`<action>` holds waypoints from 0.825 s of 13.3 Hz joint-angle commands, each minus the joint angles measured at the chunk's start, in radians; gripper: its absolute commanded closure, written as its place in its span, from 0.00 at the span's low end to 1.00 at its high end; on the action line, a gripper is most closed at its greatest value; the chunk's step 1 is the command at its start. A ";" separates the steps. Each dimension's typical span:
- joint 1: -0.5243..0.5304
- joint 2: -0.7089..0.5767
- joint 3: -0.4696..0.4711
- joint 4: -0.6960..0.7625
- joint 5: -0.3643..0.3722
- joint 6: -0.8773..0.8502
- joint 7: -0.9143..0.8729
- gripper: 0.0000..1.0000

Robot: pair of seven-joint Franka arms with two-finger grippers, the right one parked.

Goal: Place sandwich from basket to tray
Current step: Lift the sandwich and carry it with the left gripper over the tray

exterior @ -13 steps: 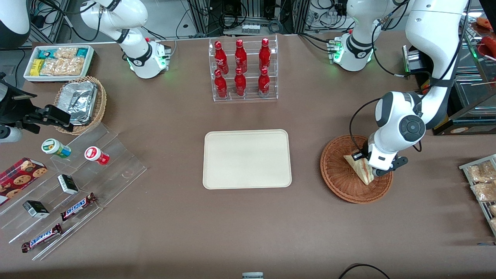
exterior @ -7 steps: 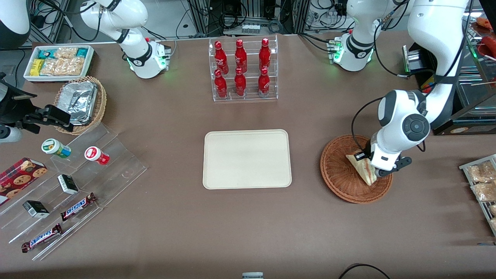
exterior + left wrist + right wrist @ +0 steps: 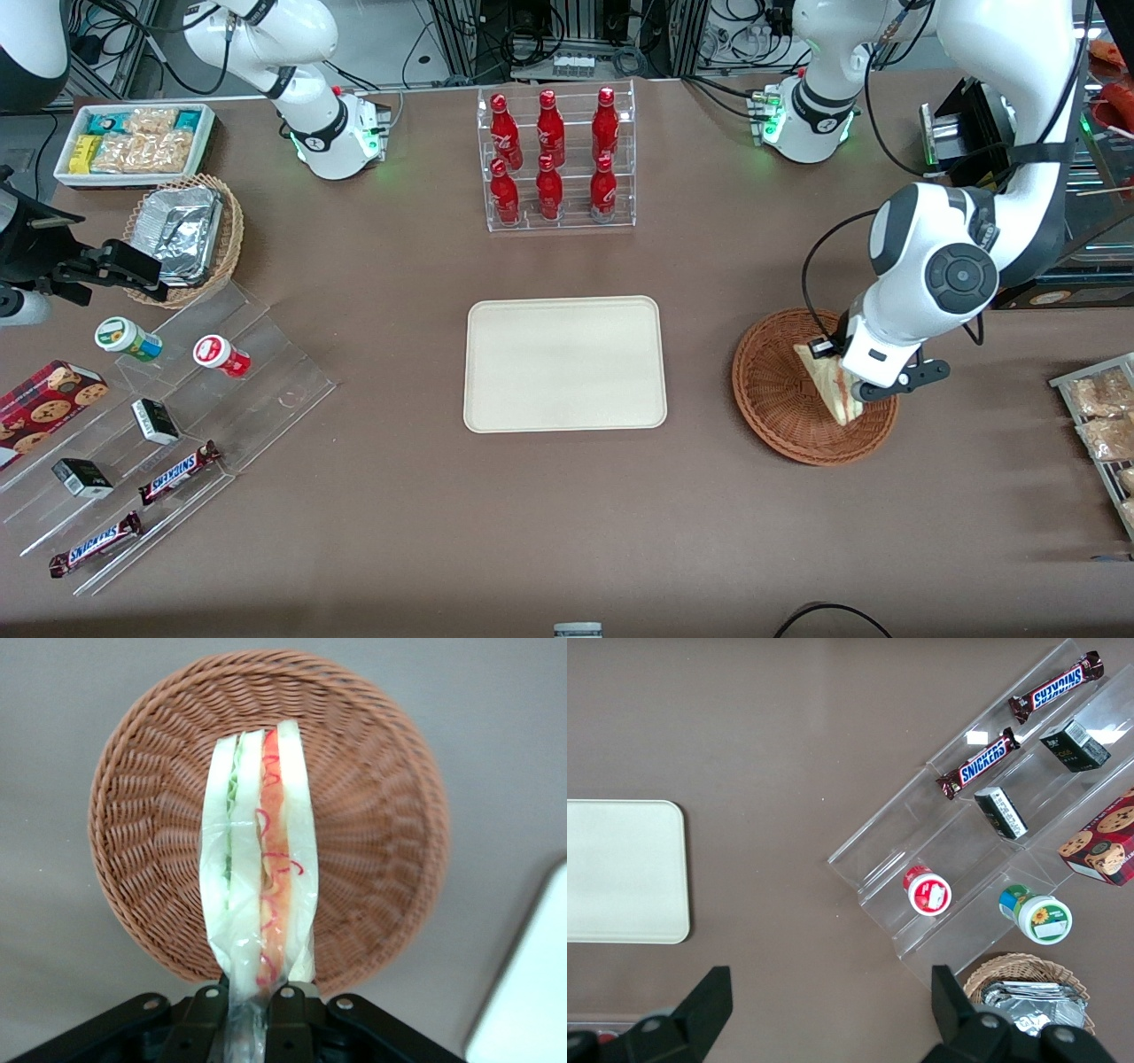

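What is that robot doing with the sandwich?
The robot's left arm has its tool pinched shut on a wrapped sandwich, holding it on edge above the round brown basket. The sandwich looks lifted clear of the basket's floor. The cream tray in the middle of the table has nothing on it, so the sandwich has not been carried over yet. That trip toward the tray probably comes next.
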 commanded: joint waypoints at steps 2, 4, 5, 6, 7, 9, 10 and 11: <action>-0.004 -0.004 -0.087 0.076 -0.001 -0.063 -0.002 1.00; -0.004 0.002 -0.149 0.088 -0.006 -0.063 -0.009 1.00; -0.004 0.006 -0.176 0.088 -0.008 -0.059 -0.009 1.00; -0.004 0.009 -0.207 0.090 -0.008 -0.056 -0.009 1.00; -0.007 0.017 -0.238 0.093 -0.006 -0.054 -0.007 1.00; -0.039 0.034 -0.263 0.096 -0.006 -0.046 0.001 1.00; -0.066 0.042 -0.263 0.100 -0.006 -0.036 0.005 1.00; -0.097 0.060 -0.263 0.108 -0.004 -0.027 0.010 1.00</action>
